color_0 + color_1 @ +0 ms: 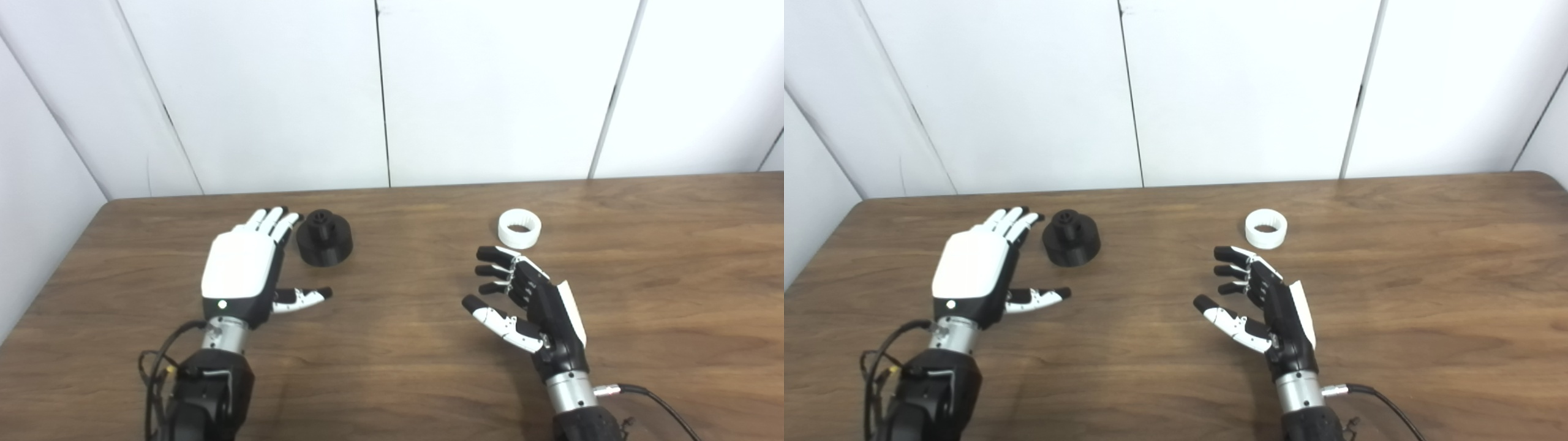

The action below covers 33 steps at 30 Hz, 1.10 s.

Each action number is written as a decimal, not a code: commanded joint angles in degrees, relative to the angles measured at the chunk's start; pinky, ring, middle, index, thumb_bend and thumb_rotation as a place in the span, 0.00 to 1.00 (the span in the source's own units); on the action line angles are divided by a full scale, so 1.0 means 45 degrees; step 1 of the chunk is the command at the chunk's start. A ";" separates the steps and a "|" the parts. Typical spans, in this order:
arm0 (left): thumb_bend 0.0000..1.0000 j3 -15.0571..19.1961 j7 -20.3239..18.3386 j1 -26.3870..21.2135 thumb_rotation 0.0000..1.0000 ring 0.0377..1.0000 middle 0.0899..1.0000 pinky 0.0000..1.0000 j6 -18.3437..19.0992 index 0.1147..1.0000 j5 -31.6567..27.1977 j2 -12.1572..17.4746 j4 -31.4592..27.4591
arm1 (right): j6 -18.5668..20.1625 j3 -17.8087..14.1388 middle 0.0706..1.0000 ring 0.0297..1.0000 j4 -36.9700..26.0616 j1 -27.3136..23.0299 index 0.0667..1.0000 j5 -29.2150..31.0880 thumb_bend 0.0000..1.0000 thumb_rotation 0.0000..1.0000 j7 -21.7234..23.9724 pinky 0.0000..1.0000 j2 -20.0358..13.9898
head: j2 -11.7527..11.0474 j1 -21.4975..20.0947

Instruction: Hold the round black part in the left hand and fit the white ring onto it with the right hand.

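Worktop (392, 367) of dark wood fills most of what I see, with white wall panels (490, 92) behind it. Over it hover my two arms, and nothing is in either hand yet.

My left hand (242, 269) hovers palm down with its back toward me, fingers (272, 220) stretched out and spread, thumb pointing off toward the middle. It holds nothing. The fingertips sit just beside the black part (324, 237), which stands upright on its wide base with a narrower hub on top, touching only the wood as far as I can tell.

My right hand (527, 303) is turned on its edge, palm facing left, its fingers loosely curled and apart, also holding nothing. The white ring (519, 228) lies flat just beyond its fingertips, hole upward, well apart from the black part.

The step in hand looks to me like the first reach, left side first. To do it well I would slide the left hand rightward and wrap around the wide lower body, leaving the hub on top fully bare, since that is likely where the ring must seat. A grip too high would block the fit. For the ring, I would pinch its outer wall from the sides and keep it level, so the hole stays open and square to the hub.
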 commanded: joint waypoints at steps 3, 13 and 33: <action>0.88 0.0383 0.0378 -0.0955 0.39 0.87 0.90 0.71 -0.0009 0.83 -0.0532 0.0399 0.0250 | -0.0518 -0.0026 0.74 0.70 -0.0020 -0.0446 0.70 0.0109 0.67 0.26 0.0017 0.59 0.0072 | -0.0001 0.0028; 0.89 0.0495 0.0704 -0.1937 0.48 0.87 0.90 0.72 -0.0091 0.86 -0.1485 0.0786 0.1665 | -0.0554 -0.0025 0.74 0.69 0.0004 -0.0458 0.69 -0.0053 0.65 0.25 -0.0044 0.59 0.0028 | -0.0064 -0.0010; 1.00 0.0101 0.0839 -0.4035 0.56 0.96 0.97 0.82 0.0079 0.86 -0.4013 0.0757 0.5448 | -0.0308 -0.0081 0.74 0.70 -0.0097 -0.0510 0.70 -0.0106 0.67 0.27 -0.0030 0.59 0.0002 | -0.0163 -0.0248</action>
